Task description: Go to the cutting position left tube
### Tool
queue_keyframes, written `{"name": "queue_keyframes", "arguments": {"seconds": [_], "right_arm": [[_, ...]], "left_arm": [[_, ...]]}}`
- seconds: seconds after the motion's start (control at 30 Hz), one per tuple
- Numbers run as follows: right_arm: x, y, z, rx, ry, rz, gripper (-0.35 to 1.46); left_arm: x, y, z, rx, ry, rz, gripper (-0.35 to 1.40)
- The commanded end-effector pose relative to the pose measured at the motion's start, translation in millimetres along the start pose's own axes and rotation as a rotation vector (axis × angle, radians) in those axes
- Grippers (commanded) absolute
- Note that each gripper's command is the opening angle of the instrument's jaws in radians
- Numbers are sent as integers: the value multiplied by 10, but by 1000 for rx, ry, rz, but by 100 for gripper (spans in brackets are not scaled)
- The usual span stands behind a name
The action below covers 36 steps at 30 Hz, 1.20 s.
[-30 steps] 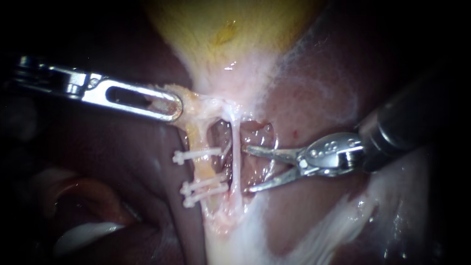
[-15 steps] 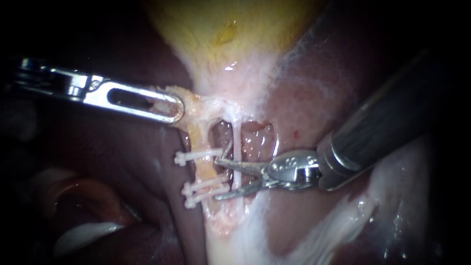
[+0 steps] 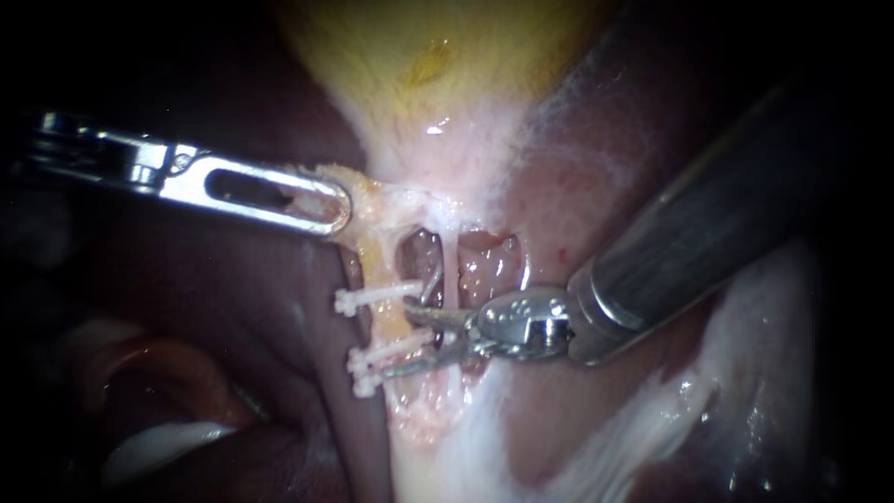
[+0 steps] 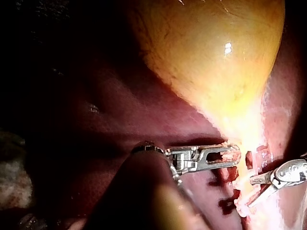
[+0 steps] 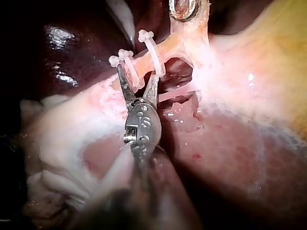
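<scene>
Left tube point(image 3: 382, 272) at the tips of the open jaws of right tool point(image 3: 396, 343).

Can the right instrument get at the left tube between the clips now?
Probably yes: the right instrument reaches the left tube between its clips; only the thin right tube crosses its path.

Yellow gallbladder point(image 4: 211, 52) set against dark liver point(image 4: 120, 105), pale tissue point(image 4: 247, 168) gripped by left instrument point(image 4: 230, 157), right instrument point(image 4: 249, 191) spread open just beside.
</scene>
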Motion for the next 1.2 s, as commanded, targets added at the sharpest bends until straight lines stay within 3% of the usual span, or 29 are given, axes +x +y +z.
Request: {"name": "queue_keyframes", "arguments": {"seconds": [0.03, 0.17, 0.6, 1.2], "right_arm": [[2, 0, 1, 7, 14, 11, 144], [6, -1, 5, 42, 54, 50, 144], [19, 10, 29, 88, 109, 122, 143], [22, 19, 44, 123, 111, 198, 138]], "left_arm": [[0, 0, 0, 0, 0, 0, -35], [0, 1, 1, 1, 2, 0, -35], [2, 1, 6, 3, 4, 2, -35], [2, 1, 10, 6, 7, 2, -35]]}}
